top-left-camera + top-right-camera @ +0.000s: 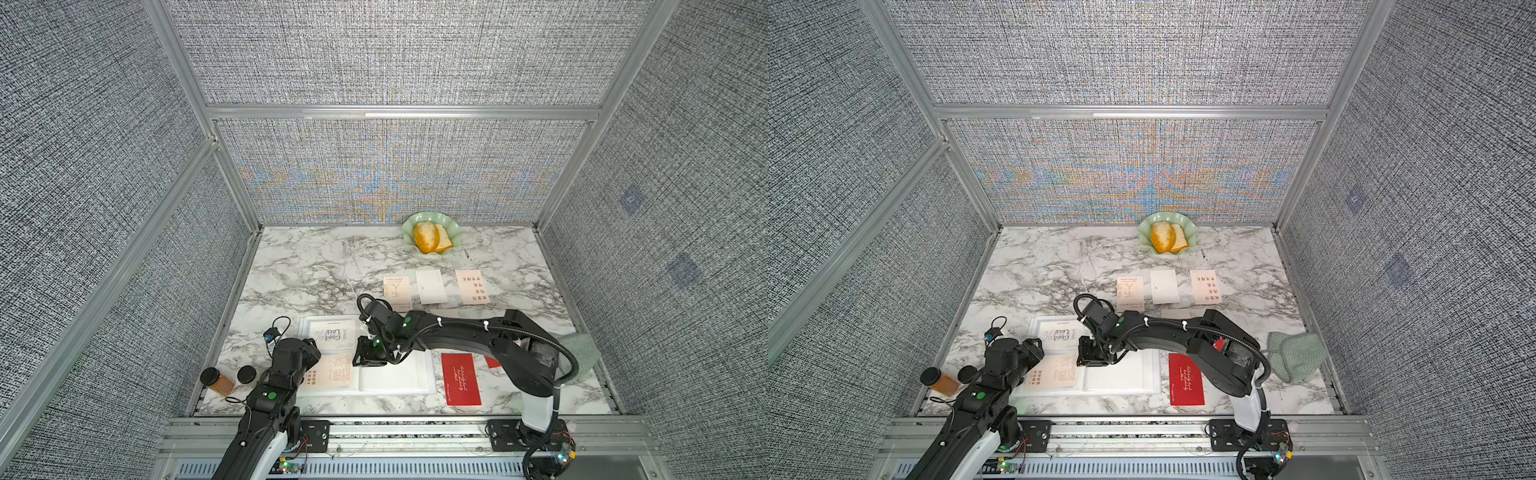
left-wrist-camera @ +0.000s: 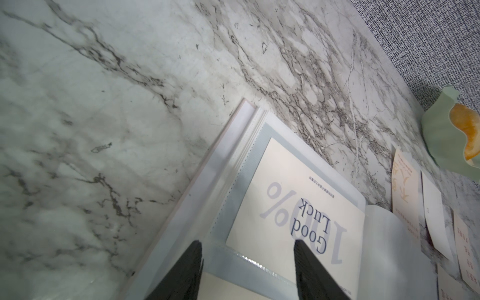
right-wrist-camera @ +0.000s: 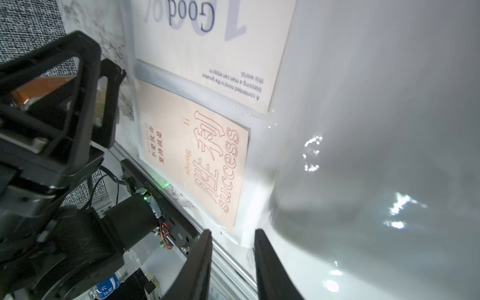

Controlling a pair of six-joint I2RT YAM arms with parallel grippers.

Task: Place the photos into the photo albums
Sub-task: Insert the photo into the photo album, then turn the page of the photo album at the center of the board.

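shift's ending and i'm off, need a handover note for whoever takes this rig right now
Left gripper: open, over the left page of the photo album.
Right gripper: open, empty, over the album's middle.
Done: two cream photos in the upper and lower left pockets.
Left: row of three photos at the far side, red photo beside the album, second red one and a pale one partly hidden by the right arm.
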